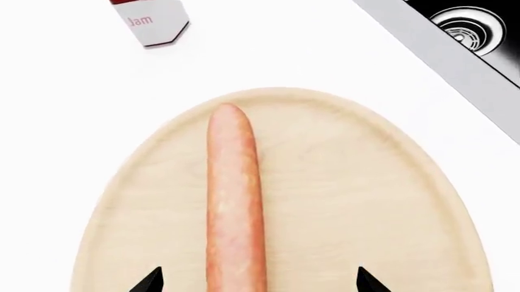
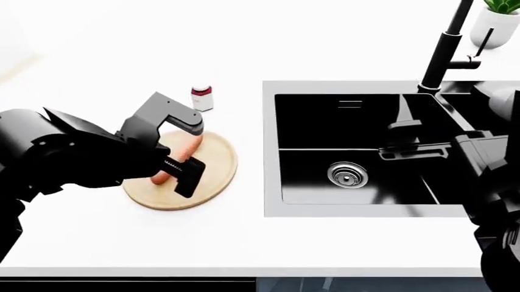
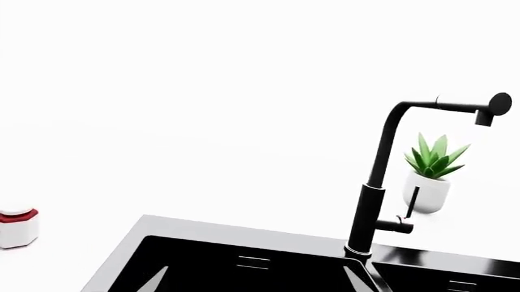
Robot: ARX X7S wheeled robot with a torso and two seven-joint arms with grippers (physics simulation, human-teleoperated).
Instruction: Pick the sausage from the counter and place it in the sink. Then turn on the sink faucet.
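Step in hand: pick, approach phase. Nothing gripped yet.

Left gripper (image 2: pixel 182 169) hovering over the round wooden board (image 2: pixel 213 176), jaws spread wide, one fingertip (image 1: pixel 150 281) on each side of the sausage (image 1: pixel 235 201) in the left wrist view. Clear gap between tips and sausage on both sides; no contact visible. Height above the board not readable from these views.

Sausage lying flat along the middle of the board, not on bare counter (image 2: pixel 122 243). Board sitting on the counter left of the sink (image 2: pixel 272 152), nearer the front edge than the back. Small red-capped jam jar (image 2: pixel 201 97) standing just behind the board, apart from it.

Next move, judged: straight descent keeping the sausage centred between the tips, then closing across its width. Smooth round body, so likely to roll or squirt out if the grip lands off-centre.

Sink basin empty, steel drain (image 2: pixel 347 175) showing. Black faucet (image 2: pixel 445 52) at the sink's back rim, side lever (image 3: pixel 410 204) untouched, no water running. White plant pot (image 3: pixel 428 190) just behind it.

Right gripper (image 3: pixel 256 280) over the sink, facing the faucet, only the tips in frame, set well apart: open, holding nothing. Faucet step not yet begun.
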